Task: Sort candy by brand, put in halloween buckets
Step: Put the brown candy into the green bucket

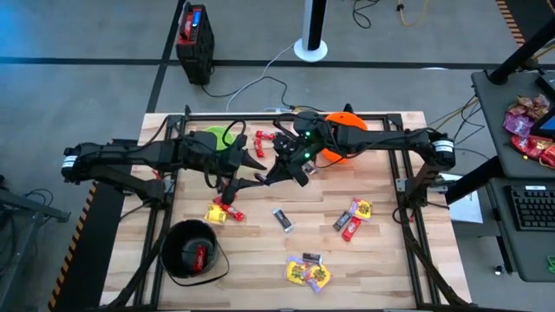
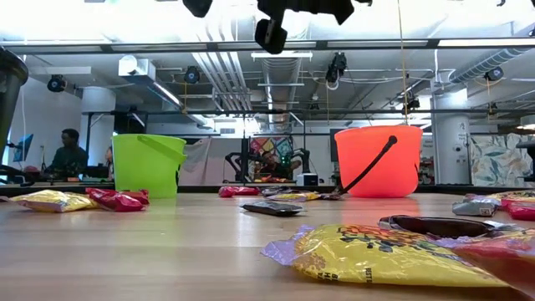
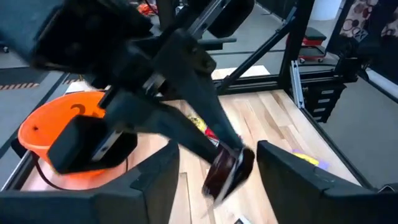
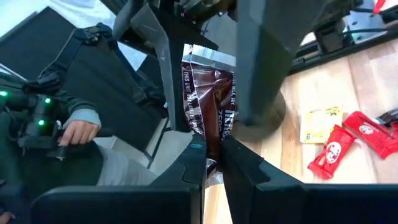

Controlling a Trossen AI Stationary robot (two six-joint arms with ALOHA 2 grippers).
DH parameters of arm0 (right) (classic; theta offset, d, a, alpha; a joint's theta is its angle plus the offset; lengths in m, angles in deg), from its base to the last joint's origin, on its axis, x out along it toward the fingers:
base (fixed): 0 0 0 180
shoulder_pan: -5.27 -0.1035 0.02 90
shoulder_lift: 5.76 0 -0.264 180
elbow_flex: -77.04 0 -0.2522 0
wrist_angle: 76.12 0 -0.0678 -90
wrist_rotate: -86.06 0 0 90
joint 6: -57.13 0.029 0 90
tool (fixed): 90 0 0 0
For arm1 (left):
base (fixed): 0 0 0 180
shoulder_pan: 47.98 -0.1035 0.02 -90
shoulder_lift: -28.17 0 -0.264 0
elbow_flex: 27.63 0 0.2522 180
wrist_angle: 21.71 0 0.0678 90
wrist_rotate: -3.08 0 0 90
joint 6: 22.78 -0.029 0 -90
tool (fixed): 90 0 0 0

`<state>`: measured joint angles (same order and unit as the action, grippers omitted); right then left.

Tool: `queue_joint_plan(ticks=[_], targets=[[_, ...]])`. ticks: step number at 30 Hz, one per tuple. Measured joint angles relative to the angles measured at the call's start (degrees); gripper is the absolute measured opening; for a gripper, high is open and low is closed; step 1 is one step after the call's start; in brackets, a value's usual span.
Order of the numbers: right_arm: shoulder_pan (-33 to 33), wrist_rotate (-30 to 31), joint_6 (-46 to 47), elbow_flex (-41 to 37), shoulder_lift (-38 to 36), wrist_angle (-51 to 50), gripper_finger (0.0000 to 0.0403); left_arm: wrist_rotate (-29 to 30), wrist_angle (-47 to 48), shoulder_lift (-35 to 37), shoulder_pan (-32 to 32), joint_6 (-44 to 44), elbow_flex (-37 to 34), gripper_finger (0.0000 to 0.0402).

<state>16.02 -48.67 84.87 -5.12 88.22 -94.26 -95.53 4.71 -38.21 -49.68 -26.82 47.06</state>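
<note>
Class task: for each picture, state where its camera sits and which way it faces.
High: above the table, facing straight down; both arms show.
Low: at tabletop height, facing level toward the green bucket and orange bucket; arm parts above.
Left wrist: on the left arm, facing past the open left claw at the dark candy.
Right wrist: on the right arm; right claw shut on that candy.
Shared: both wrist views show it.

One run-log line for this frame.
left gripper: open, beside candy | right gripper: shut on dark-wrapped candy, mid-table handover | orange bucket: behind
</note>
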Motion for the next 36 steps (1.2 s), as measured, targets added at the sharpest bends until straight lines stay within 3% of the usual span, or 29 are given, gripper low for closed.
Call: queue_joint_plan(ticks=[3,7,9,13,20,27,31,36], targets=[[0.4,-0.9,0.6,0.5,0.7,0.0,0.0028,-0.2,-0.1,0.3,0.0,-1.1,0.0,0.014],[0.6,-1.6,0.1,0.5,0.8,0.0,0.0028,-0.3,0.9,0.7,0.0,-0.8,0.0,0.0041],[0.7,-1.2,0.4,0.5,0.8,0.1,0.0028,-0.3,1.3,0.8,-0.1,0.6,0.0,0.0015],[1.5,-0.3,3.0,0.5,0.7,0.1,0.0045,0.9,1.5,0.9,-0.2,2.1,0.0,0.0016],[5.1,-0.3,7.3,0.5,0.3,0.4,0.0132,5.8,4.4,2.3,-1.6,6.5,0.0,0.0006],[11.0,-0.3,8.7,0.6,-0.4,-0.6,0.0187,19.4,15.4,6.7,-4.5,16.4,0.0,0.0004],[14.3,-0.3,7.9,0.6,-0.8,-2.3,0.0195,25.0,24.9,8.9,-9.0,22.5,0.0,0.0004],[18.0,-0.3,4.6,0.7,-0.8,-7.0,0.0194,24.6,35.7,8.6,-19.0,30.0,0.0,0.0004]])
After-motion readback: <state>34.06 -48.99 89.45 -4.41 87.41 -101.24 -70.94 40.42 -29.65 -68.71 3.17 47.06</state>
